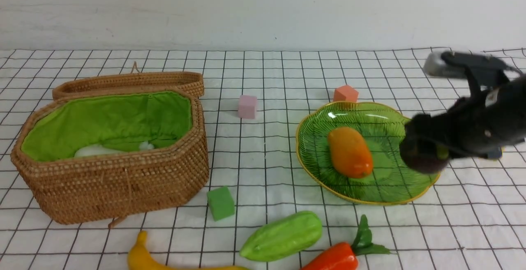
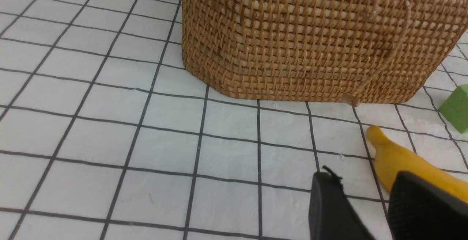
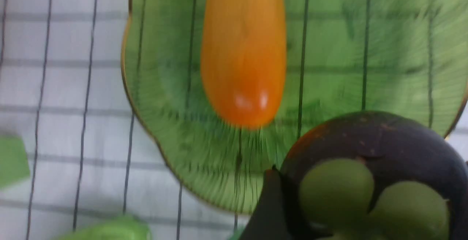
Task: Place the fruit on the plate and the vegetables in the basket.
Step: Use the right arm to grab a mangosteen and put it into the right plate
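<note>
Right claw (image 3: 356, 200) closed round the mangosteen (image 3: 369, 152), carried over the plate (image 1: 390, 196)'s right side, release still due. Mango (image 1: 349, 153) already on the plate, radish (image 1: 96, 151) in the basket left of it. Left to do, on the counter (image 1: 271, 171): banana, gourd and pepper, nearer me than the plate.

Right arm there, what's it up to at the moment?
The right gripper holds the mangosteen over the plate, where the mango already lies. The radish is in the basket. The banana, gourd and pepper are on the table, yet to be sorted.
</note>
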Robot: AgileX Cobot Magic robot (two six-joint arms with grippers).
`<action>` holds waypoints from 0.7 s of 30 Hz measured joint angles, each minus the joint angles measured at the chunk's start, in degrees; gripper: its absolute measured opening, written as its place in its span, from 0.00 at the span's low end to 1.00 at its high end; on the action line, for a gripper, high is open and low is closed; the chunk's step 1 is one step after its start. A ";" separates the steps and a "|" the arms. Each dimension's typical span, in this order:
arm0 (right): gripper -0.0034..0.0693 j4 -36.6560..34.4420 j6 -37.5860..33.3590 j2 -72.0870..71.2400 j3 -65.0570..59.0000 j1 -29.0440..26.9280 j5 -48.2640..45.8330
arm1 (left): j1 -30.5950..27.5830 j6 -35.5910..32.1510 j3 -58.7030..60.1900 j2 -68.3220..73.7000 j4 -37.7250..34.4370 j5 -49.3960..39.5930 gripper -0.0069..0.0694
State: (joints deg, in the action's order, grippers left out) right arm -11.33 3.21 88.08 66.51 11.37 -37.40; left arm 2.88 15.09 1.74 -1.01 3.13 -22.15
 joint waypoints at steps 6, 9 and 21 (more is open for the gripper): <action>0.86 -0.47 0.05 13.50 11.50 -0.72 3.84 | 0.00 0.00 0.00 0.00 0.00 0.00 0.40; 0.86 -0.89 0.59 24.32 18.24 -0.72 4.35 | 0.00 0.00 0.00 0.00 0.00 0.00 0.40; 0.92 0.41 4.16 30.75 24.66 -0.72 -2.99 | 0.00 0.00 0.00 0.00 0.00 0.00 0.40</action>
State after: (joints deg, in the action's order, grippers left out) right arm -10.91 7.37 118.83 91.17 10.65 -40.39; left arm 2.88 15.09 1.74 -1.01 3.13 -22.15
